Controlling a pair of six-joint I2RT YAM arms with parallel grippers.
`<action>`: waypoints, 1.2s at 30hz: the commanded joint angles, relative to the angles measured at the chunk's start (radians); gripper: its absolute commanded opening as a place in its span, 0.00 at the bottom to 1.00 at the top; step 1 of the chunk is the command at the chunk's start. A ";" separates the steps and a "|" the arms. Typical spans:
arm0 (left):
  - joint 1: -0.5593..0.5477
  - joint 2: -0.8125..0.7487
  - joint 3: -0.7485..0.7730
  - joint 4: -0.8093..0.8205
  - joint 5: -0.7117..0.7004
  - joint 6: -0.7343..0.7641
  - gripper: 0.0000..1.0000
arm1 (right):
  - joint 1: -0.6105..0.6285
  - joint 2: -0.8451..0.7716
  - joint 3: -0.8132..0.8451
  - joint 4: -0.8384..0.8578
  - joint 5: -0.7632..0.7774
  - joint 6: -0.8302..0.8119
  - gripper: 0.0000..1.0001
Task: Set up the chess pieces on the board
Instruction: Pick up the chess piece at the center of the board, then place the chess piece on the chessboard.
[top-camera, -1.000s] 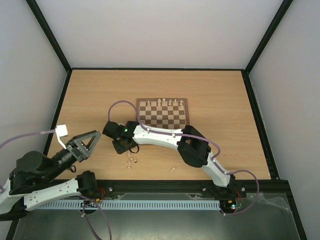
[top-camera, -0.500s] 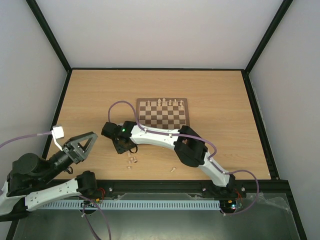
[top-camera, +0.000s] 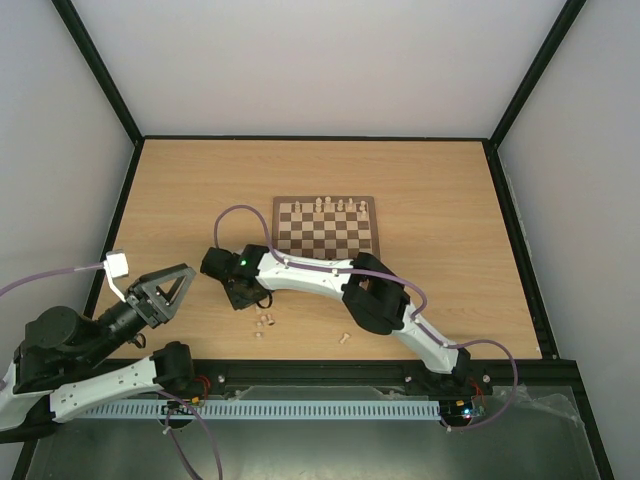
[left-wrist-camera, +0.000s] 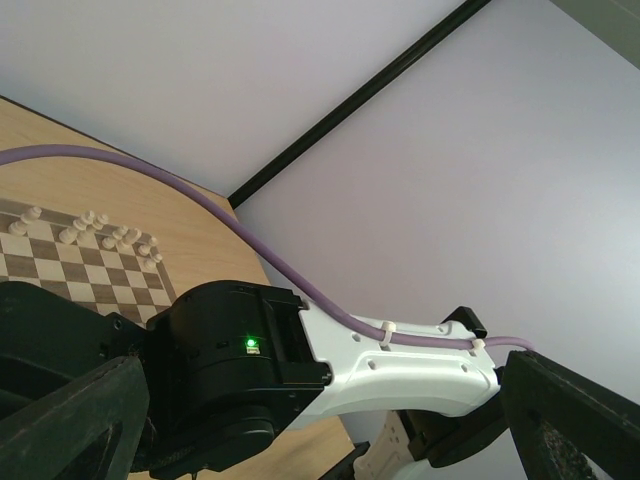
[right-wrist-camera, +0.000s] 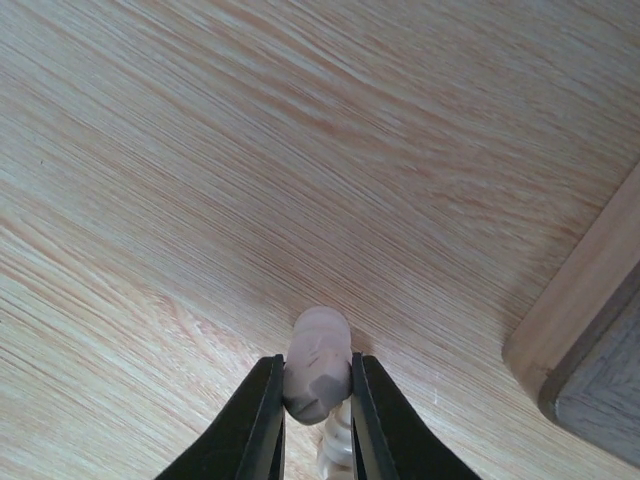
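- The board (top-camera: 325, 240) lay flat at mid-table, beyond the arms. Its far row carried chess pieces (top-camera: 330, 206) — several pale figures standing side by side. They were too small to count, and the row did not look full.
- The middle squares of the board showed bare; the near rows were hidden behind the right arm.
- Loose pieces (top-camera: 263, 321) lay in a small cluster on the table (top-camera: 450, 180), off the board's near-left corner. A single piece (top-camera: 344, 338) lay apart to their right, nearer the arm bases.
- The right gripper (right-wrist-camera: 317, 368) was drawn narrow, its fingers pressed against both sides of a pale piece (right-wrist-camera: 318, 345). It sat low over the bare wood, with the board's corner just beside it in the wrist view. Whether the piece was clear of the table could not be told.
- The left gripper (top-camera: 165, 290) stood wide apart and held nothing. It was raised at the left side of the table, well apart from the board.
- Judgement: the work was part done — the far row begun. The gripped piece, the cluster and the single piece were left to be stood on their squares.
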 joint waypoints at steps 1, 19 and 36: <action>0.002 -0.010 0.013 -0.008 -0.008 0.017 0.99 | 0.008 0.016 0.025 -0.064 0.000 0.000 0.11; 0.002 -0.003 0.005 -0.014 -0.029 0.018 0.99 | -0.021 -0.068 0.135 -0.090 0.073 -0.080 0.08; 0.001 0.066 -0.043 -0.006 -0.042 -0.004 0.99 | -0.345 -0.045 0.322 -0.132 0.080 -0.284 0.09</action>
